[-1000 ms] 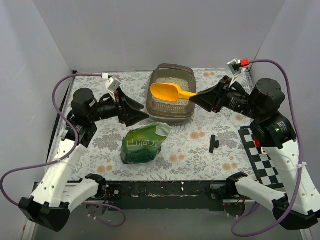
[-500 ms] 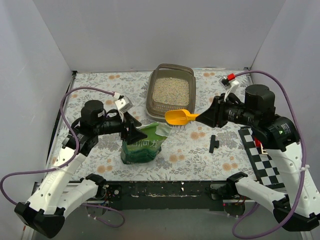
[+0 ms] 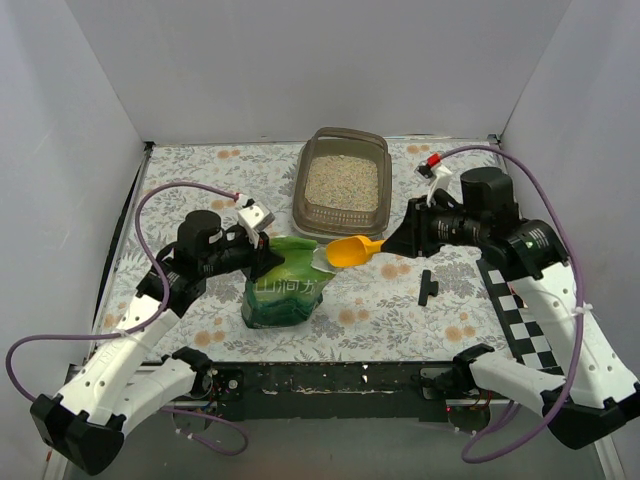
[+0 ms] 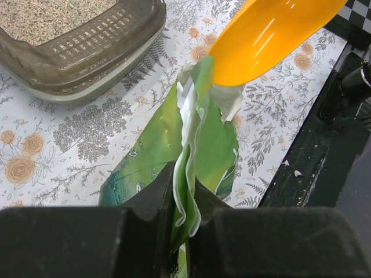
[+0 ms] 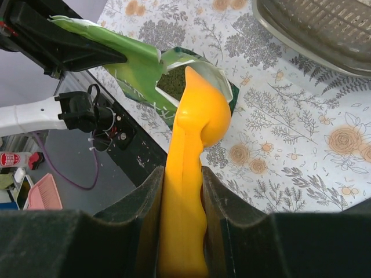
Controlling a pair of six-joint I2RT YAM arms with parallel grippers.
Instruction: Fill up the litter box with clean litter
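The grey-brown litter box (image 3: pixel 340 228) stands at the back centre with pale beige clean litter (image 3: pixel 343 180) spread inside it. In front of it a glossy green bag (image 3: pixel 283 292) stands with its torn top open. My left gripper (image 3: pixel 270 260) is shut on the bag's upper edge; in the left wrist view the folded green film (image 4: pixel 188 174) is pinched between the pads. My right gripper (image 3: pixel 402 240) is shut on the handle of a yellow scoop (image 3: pixel 350 250). In the right wrist view the scoop's bowl (image 5: pixel 200 113) sits at the bag's open mouth (image 5: pixel 174 84).
A small black part (image 3: pixel 428 287) lies on the floral cloth to the right of the bag. A checkerboard panel (image 3: pixel 525 325) lies by the right arm's base. White walls close off three sides, and a black rail (image 3: pixel 330 378) runs along the front edge.
The right arm carried the scoop down to the bag's mouth. The left gripper came to the bag and closed on its top edge.
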